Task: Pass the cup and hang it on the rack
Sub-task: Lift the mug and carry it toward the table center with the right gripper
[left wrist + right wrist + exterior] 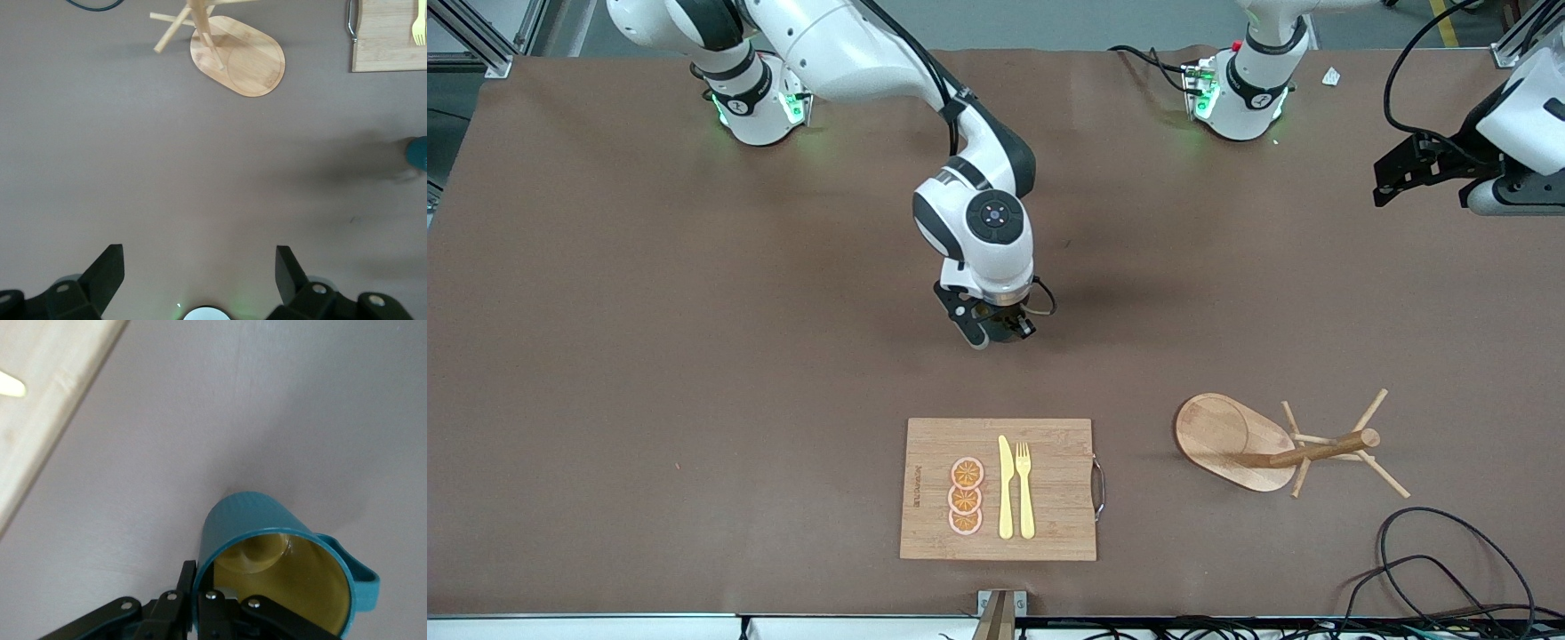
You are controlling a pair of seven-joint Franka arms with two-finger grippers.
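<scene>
Cutting board (998, 489) nearest cam: orange slices (966, 496), knife (1006, 487), fork (1024, 487) on it.
Rack (1232, 441) sits beside board toward left arm's end, post + pegs lean that way too. R gripper (200, 603) over mid-table, farther from cam than board, clamped on cup (280, 570) rim: one finger inside, one outside, handle pointing away from fingers. Cup up off the table surface. L gripper (199, 277) moving at left arm's end of table, jaws wide apart, holding nothing.

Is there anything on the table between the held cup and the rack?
Nothing visible. The right claw is shut on the cup; only bare table lies between it and the rack. The cutting board sits aside.
</scene>
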